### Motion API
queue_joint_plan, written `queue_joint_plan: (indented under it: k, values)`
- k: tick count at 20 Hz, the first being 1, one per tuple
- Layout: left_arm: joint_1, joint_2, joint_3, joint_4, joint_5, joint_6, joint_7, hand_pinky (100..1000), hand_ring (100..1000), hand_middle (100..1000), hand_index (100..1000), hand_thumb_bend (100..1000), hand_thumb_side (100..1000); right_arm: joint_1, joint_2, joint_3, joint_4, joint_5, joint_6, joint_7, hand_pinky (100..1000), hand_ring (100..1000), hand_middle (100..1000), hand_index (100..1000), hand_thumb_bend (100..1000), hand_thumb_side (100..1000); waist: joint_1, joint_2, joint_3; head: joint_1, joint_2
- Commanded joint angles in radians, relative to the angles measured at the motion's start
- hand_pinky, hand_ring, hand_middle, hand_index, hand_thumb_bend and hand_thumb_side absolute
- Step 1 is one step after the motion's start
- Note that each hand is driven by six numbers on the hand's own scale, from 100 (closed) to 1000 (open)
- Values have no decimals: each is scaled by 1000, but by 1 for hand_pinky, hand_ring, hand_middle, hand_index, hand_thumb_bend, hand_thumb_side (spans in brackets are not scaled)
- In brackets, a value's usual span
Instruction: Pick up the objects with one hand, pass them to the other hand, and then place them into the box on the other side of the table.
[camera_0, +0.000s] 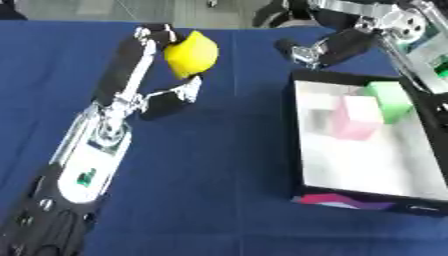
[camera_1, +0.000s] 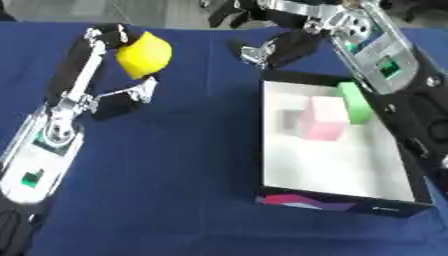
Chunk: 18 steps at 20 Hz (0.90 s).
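Your left hand (camera_0: 162, 65) pinches the yellow block (camera_0: 192, 54) between fingers and thumb above the blue table's (camera_0: 227, 150) far left, offered toward your right hand (camera_1: 271, 50), fingers relaxed beyond the box's (camera_1: 337, 200) far edge, where pink block (camera_1: 321, 118) and green block (camera_1: 353, 102) lie.

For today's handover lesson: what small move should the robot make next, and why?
Probably carry the yellow block rightward toward the right hand. The left hand holds it above the table, the right hand waits beside the box, and no handover has happened.
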Motion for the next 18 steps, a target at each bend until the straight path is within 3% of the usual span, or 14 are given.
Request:
queue_joint_plan:
  k: [1,18]
  values:
    - [-20,-13,-6,-8,-9,-12,6,665,589,519,593,100,153,-26,-6,0,0,9,-8,17,894,971,818,869,100,457,-13,-1,1,-6,-14]
    - [-31,-59,-26,23,-28,-58,16,666,589,518,593,100,156,-53,31,38,16,71,-70,119,896,983,834,886,112,581,-19,12,14,-24,-19]
